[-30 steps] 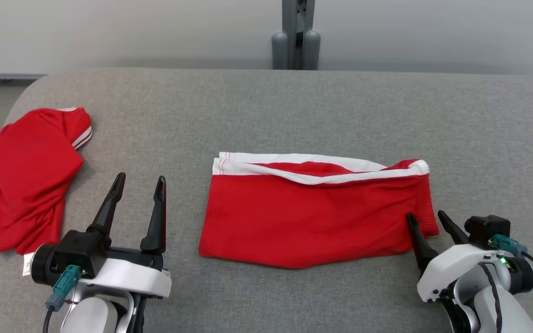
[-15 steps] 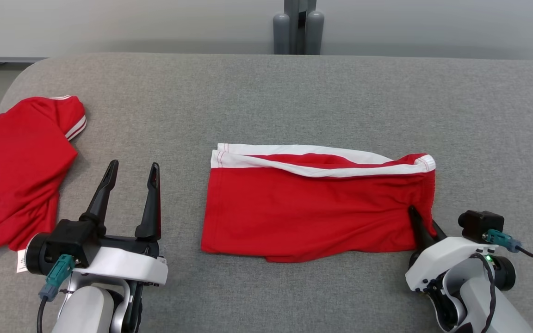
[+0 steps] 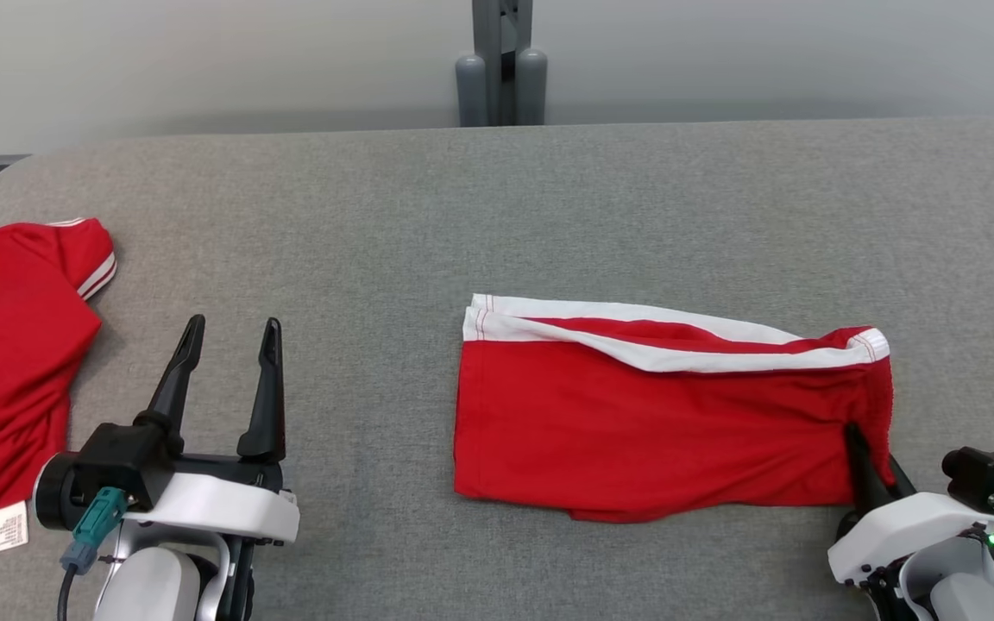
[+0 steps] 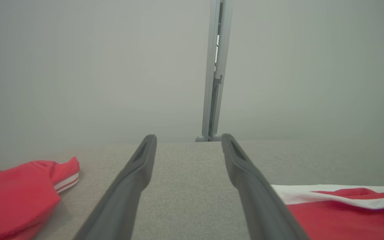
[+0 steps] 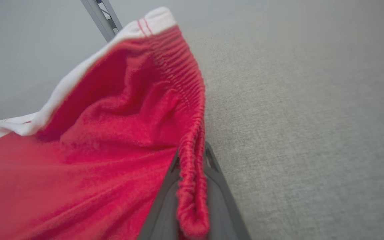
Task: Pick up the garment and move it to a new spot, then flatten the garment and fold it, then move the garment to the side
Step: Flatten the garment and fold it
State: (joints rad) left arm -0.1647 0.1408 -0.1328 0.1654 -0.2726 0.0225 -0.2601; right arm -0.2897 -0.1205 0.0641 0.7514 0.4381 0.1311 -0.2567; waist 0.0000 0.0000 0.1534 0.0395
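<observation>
grey cloth-covered table (image 3: 497, 198), head view: folded red shorts (image 3: 652, 431) lie centre-right, their elastic edge clamped in the right gripper (image 3: 872, 450) at lower right. left gripper (image 3: 234, 326) stands spread and empty at lower left, near a second red garment (image 3: 5, 362) at the left edge.

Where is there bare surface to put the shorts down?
Widest free patch: the far strip of grey surface between the shorts and the back edge by the post. Also bare: the gap between the open left end effector and the shorts, and the area beyond the right end effector. Crowded: the left edge, under the second red garment.
</observation>
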